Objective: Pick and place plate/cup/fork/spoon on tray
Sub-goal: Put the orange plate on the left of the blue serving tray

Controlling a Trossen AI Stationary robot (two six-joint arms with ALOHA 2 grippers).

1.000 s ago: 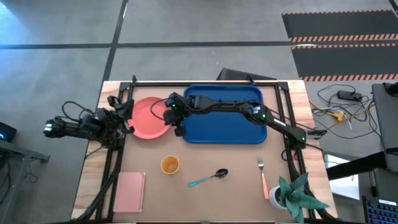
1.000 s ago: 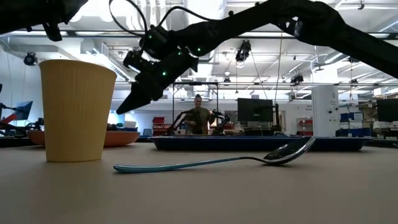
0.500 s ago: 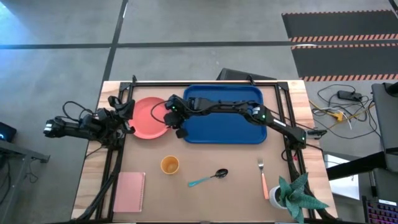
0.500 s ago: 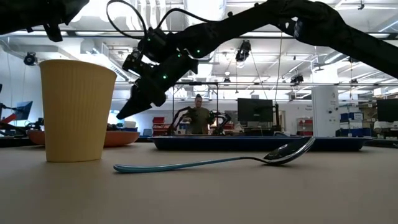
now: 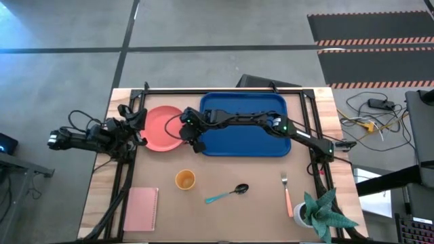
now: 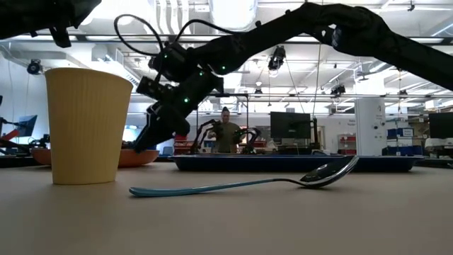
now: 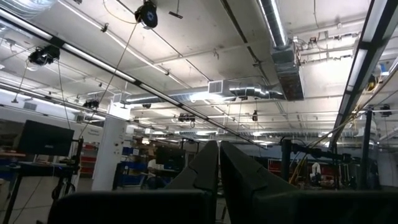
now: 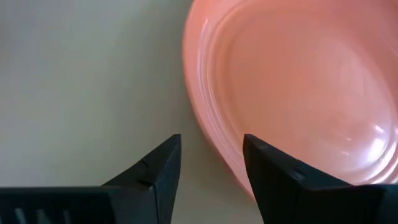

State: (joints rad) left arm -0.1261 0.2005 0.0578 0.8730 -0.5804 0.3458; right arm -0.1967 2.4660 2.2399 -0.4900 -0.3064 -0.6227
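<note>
The coral-pink plate (image 5: 161, 129) lies flat on the table, left of the blue tray (image 5: 247, 129). My right gripper (image 8: 211, 140) reaches across the tray and stands open over the plate's near-right rim (image 8: 208, 134). One finger is over the table and the other over the plate; I see no touch. The orange cup (image 5: 185, 179) stands upright, and the blue-handled spoon (image 5: 227, 194) and orange-handled fork (image 5: 287, 191) lie on the near half of the table. My left gripper (image 7: 218, 163) waits shut at the table's left edge, pointing up at the ceiling.
A pink notebook (image 5: 141, 208) lies at the near left corner. A potted plant (image 5: 320, 213) stands at the near right corner. Black frame rails (image 5: 125, 183) run along the table's left and right sides. A person stands in the room beyond the table (image 6: 225, 134).
My right gripper has come down toward the plate's rim and shifted a little away from the table's left edge. The plate, cup, spoon and fork have stayed where they were.
</note>
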